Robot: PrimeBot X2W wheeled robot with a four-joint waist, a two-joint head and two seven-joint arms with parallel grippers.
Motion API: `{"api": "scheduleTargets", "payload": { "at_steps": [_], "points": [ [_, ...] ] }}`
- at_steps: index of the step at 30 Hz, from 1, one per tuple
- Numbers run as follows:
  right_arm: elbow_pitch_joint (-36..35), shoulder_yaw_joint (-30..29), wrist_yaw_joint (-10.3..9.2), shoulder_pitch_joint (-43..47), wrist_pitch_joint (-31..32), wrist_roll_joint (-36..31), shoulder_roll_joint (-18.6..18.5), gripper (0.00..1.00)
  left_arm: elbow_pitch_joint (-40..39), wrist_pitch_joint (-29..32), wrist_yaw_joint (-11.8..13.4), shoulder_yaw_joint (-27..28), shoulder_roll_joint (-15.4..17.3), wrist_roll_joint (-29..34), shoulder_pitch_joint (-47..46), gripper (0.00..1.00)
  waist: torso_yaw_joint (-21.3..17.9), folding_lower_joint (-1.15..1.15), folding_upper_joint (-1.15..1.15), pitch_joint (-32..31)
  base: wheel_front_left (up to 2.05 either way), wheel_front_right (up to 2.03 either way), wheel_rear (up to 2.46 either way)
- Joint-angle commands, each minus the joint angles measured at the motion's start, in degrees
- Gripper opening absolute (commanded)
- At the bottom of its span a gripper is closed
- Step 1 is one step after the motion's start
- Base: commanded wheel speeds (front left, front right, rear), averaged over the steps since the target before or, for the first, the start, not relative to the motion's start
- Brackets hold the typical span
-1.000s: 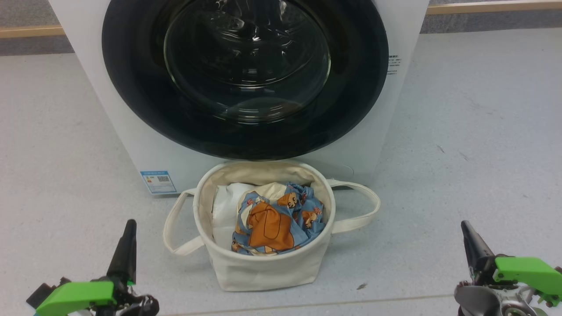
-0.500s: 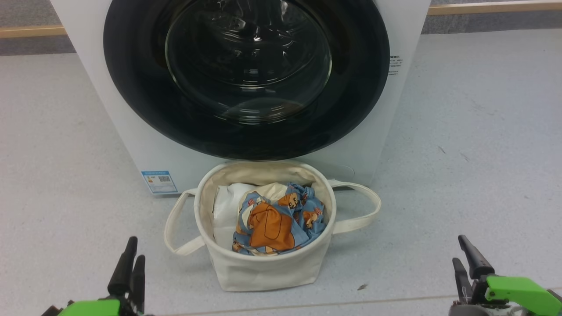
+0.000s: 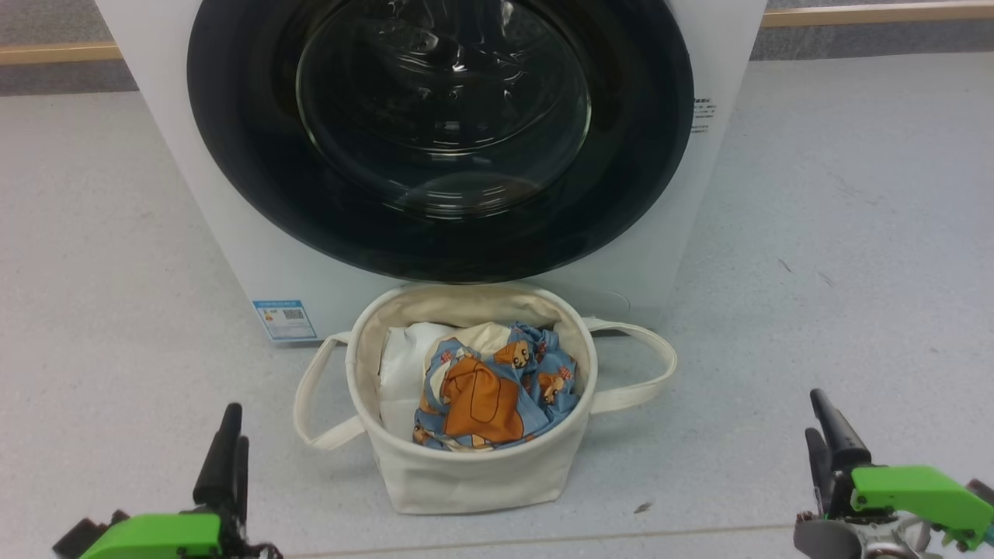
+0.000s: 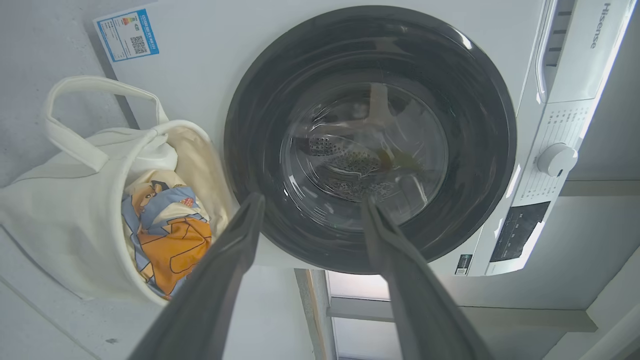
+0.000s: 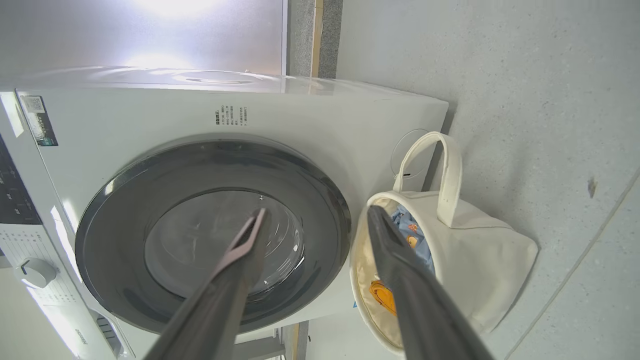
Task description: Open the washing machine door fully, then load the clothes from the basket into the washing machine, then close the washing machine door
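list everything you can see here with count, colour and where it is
washing machine: one, white, standing on the floor at the back
door: one, black rim with clear glass, shut on the machine's front
label: one, blue, low on the machine's front
dial: one, white, on the machine's control panel
basket: one, cream, on the floor just in front of the machine
clothes: one bundle, light blue with orange-brown bears, inside the basket
white bundle: one, plain white, inside the basket beside the clothes
floor: grey, all around
left pincer: one, dark fingers, open, empty
right pincer: one, dark fingers, open, empty
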Motion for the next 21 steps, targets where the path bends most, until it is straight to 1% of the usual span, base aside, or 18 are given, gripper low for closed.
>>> {"api": "scheduleTargets", "payload": {
  "at_steps": [1,6,9,12,21],
  "points": [
    [-2.13,-0.20,0.00,-3.38,-0.57,-2.10,-0.80,1.00,-1.74,-0.63,-0.64,-0.02,1.48,1.52,-3.20,1.00,0.04,0.00,0.00,0.01,0.00,0.00,0.00],
    [-3.40,0.25,0.00,-4.29,-0.81,-10.04,-0.78,1.00,-2.17,-1.82,-0.43,-1.89,2.98,8.27,-3.87,1.00,0.27,0.00,0.00,0.12,0.00,0.00,0.00],
    [-4.56,0.94,0.00,-4.65,-0.95,-14.45,-0.70,1.00,-2.98,-2.34,0.08,-2.29,3.29,12.62,-4.00,1.00,0.42,0.00,0.00,0.19,0.00,0.00,0.00],
    [-5.25,1.87,0.00,-4.96,-1.09,-18.60,-0.95,1.00,-3.52,-2.86,0.05,-2.83,3.57,16.30,-3.96,1.00,0.55,0.00,0.00,0.21,0.00,0.00,0.00],
    [-5.31,2.47,0.00,-6.02,-1.51,-27.17,-0.65,1.00,-3.42,-4.40,-0.38,-3.22,4.11,23.78,-4.52,1.00,0.95,0.00,0.00,0.19,0.00,0.00,0.00]
  ]
}}
